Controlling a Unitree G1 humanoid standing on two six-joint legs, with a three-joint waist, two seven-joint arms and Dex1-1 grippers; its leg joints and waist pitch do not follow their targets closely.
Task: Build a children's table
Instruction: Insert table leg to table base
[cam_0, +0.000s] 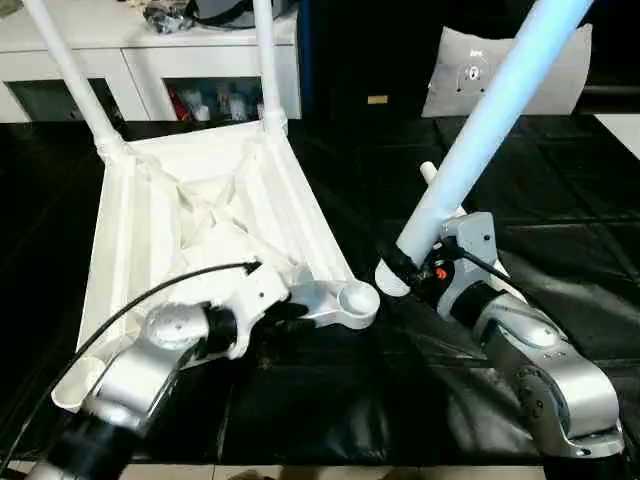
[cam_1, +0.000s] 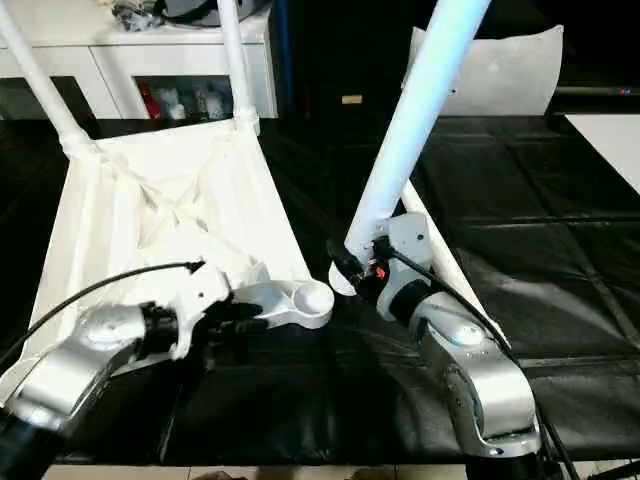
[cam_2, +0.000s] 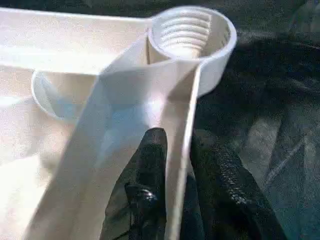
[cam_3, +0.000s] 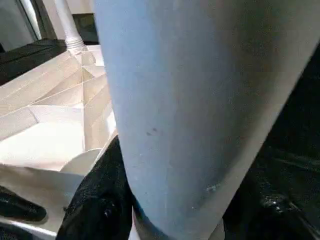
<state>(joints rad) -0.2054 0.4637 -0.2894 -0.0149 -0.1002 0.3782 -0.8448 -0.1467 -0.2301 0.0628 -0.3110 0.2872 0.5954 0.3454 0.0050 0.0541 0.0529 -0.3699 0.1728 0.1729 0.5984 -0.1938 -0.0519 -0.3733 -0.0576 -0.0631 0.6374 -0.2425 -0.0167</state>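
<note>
1. Now the open corner socket (cam_0: 357, 297) of the table top (cam_0: 205, 215) lies just to the left of the right gripper (cam_0: 415, 268); a small gap of black mat (cam_0: 560, 190) separates them.
2. The right gripper is closed around the thick lower end of a leg (cam_0: 490, 125). The long axis of this leg leans up and to the right, away from the socket, so I judge it must be made upright and brought leftward over the socket before it can go in.
3. The left gripper (cam_2: 172, 150) pinches the thin side wall of the top just behind this socket, one black finger on each side, and so it steadies the corner.
4. The top lies upside down on the mat, its ribs crossing in an X. Two legs (cam_0: 70, 70) (cam_0: 266, 60) already stand in the far corners.
5. All the parts are smooth white plastic. The socket is a round cup with thread ridges inside, seen in the left wrist view, so the leg probably screws in. The leg is a long, round, tapered tube.
6. One more leg (cam_0: 428, 172) lies on the mat behind the right gripper.
</note>
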